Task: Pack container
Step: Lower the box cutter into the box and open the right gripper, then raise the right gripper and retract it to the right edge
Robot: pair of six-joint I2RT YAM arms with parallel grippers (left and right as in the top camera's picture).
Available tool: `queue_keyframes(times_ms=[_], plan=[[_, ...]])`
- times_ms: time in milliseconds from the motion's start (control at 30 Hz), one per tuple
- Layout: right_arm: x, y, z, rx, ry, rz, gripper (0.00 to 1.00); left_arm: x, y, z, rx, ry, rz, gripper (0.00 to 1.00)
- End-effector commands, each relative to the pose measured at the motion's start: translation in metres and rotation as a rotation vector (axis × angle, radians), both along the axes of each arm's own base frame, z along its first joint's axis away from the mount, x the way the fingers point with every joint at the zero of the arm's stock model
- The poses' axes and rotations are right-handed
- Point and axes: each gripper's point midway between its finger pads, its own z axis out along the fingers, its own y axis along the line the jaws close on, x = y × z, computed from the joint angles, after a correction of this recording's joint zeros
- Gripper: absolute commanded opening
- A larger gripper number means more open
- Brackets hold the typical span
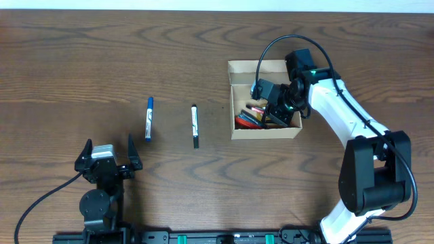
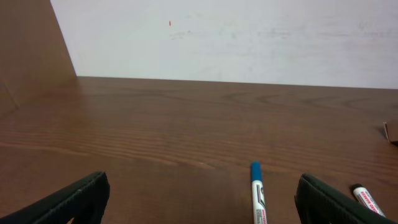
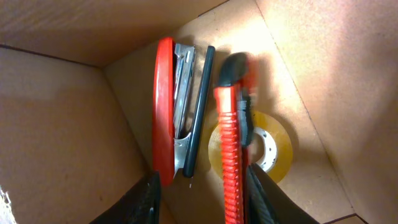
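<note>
The container, a tan cardboard box with its lid open, sits right of the table's middle. My right gripper reaches down inside it. In the right wrist view its jaws stand open. A red utility knife lies against the right finger, apart from the left one. Beside the knife on the box floor are a red stapler and a roll of clear tape. My left gripper is open near the front edge, nothing between its fingers.
A blue-capped marker and a black-capped marker lie on the wooden table left of the box. The blue one lies just ahead of my left gripper, and the black one further right.
</note>
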Motion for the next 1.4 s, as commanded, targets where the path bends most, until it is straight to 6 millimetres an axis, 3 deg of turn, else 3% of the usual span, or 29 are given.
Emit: queue_keyframes(times_ms=[0, 233, 433, 533, 667, 800, 900, 1000, 1233, 1367], plan=[[-0.003, 0.004, -0.004, 0.012, 0.015, 0.001, 0.35, -0.002, 0.002, -0.017, -0.007, 0.055, 0.008, 0.95], [0.008, 0.004, -0.001, 0.012, -0.011, -0.046, 0.38, -0.002, 0.002, -0.017, -0.007, 0.055, 0.008, 0.95], [0.04, 0.004, 0.025, 0.001, -0.104, -0.11, 0.61, -0.002, 0.002, -0.017, -0.007, 0.055, 0.008, 0.95], [0.074, -0.01, 0.055, -0.07, -0.213, -0.207, 0.62, -0.002, 0.002, -0.017, -0.007, 0.055, 0.008, 0.95], [0.12, -0.052, 0.113, -0.253, -0.419, -0.402, 0.53, -0.002, 0.002, -0.017, -0.007, 0.055, 0.008, 0.95], [0.144, -0.092, 0.175, -0.4, -0.593, -0.55, 0.56, -0.002, 0.002, -0.017, -0.007, 0.055, 0.008, 0.95], [0.146, -0.122, 0.208, -0.482, -0.655, -0.639, 0.57, -0.002, 0.002, -0.017, -0.007, 0.055, 0.008, 0.95], [0.139, -0.15, 0.223, -0.524, -0.651, -0.726, 0.57, -0.002, 0.002, -0.017, -0.007, 0.055, 0.008, 0.95], [0.106, -0.217, 0.21, -0.521, -0.491, -0.948, 0.56, -0.002, 0.002, -0.017, -0.007, 0.055, 0.008, 0.95], [0.094, -0.239, 0.196, -0.389, -0.385, -1.054, 0.59, -0.002, 0.002, -0.017, -0.007, 0.055, 0.008, 0.95]])
